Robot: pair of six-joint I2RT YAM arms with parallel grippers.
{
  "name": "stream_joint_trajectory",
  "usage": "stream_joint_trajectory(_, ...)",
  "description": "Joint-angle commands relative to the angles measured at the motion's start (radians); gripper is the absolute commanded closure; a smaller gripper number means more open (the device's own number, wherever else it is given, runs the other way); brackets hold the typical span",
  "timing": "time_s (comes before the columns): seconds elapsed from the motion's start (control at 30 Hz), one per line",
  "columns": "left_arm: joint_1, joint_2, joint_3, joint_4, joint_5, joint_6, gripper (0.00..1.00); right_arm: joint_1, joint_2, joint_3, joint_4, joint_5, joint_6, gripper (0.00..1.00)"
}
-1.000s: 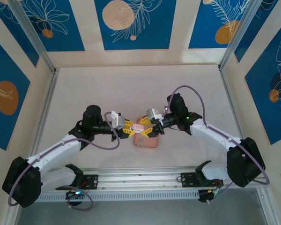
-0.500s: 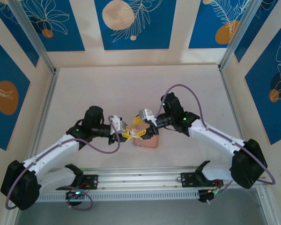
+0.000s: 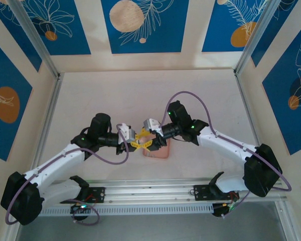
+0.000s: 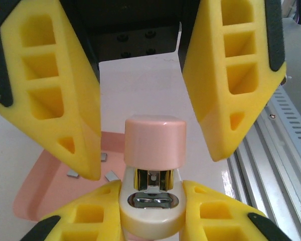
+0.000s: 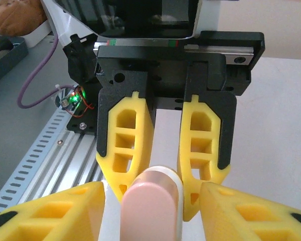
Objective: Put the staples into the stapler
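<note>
The stapler (image 4: 154, 150) has a pink top raised above a cream base (image 4: 150, 213), with its metal channel showing at the front. My left gripper (image 4: 151, 192) is shut on the cream base and holds it above the salmon-pink tray (image 4: 37, 198). Three small grey staples (image 4: 72, 174) lie in that tray. My right gripper (image 5: 151, 191) faces the left one, open, with its fingers (image 4: 85, 145) on either side of the pink top (image 5: 150, 211) and a narrow gap on each side. From above, both grippers meet at the stapler (image 3: 145, 141) over the tray (image 3: 159, 152).
An aluminium rail (image 3: 150, 193) runs along the near edge of the table, just right of the stapler in the left wrist view (image 4: 286, 150). The pale tabletop (image 3: 140, 95) stretches to the back wall. Metal frame posts (image 3: 50, 115) border both sides.
My right gripper has moved left, closer to the left gripper, and its fingers now flank the stapler's pink top. The left gripper has shifted slightly and still holds the base.
</note>
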Motion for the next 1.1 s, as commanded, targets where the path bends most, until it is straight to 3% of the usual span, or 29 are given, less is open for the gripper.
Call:
stream_joint_trajectory(0.0,-0.010,-0.007,0.036,-0.005,-0.007,0.017,0.96,0.008,0.007,0.032,-0.032,0.002,0.006,0.51)
stream_joint_trajectory(0.27,-0.012,-0.009,0.029,-0.013,-0.037,0.017,0.96,-0.003,-0.007,0.029,-0.018,-0.027,0.012,0.81)
stream_joint_trajectory(0.37,-0.012,-0.012,0.012,-0.010,-0.060,0.016,0.96,-0.037,-0.035,0.004,0.034,-0.093,0.044,0.87)
stream_joint_trajectory(0.8,-0.015,0.000,-0.099,0.123,-0.122,-0.080,0.90,-0.146,-0.202,-0.103,0.167,-0.194,0.154,0.92)
stream_joint_trajectory(1.07,-0.024,0.033,-0.098,0.192,-0.109,-0.132,0.67,-0.147,-0.222,-0.140,0.236,-0.150,0.212,0.94)
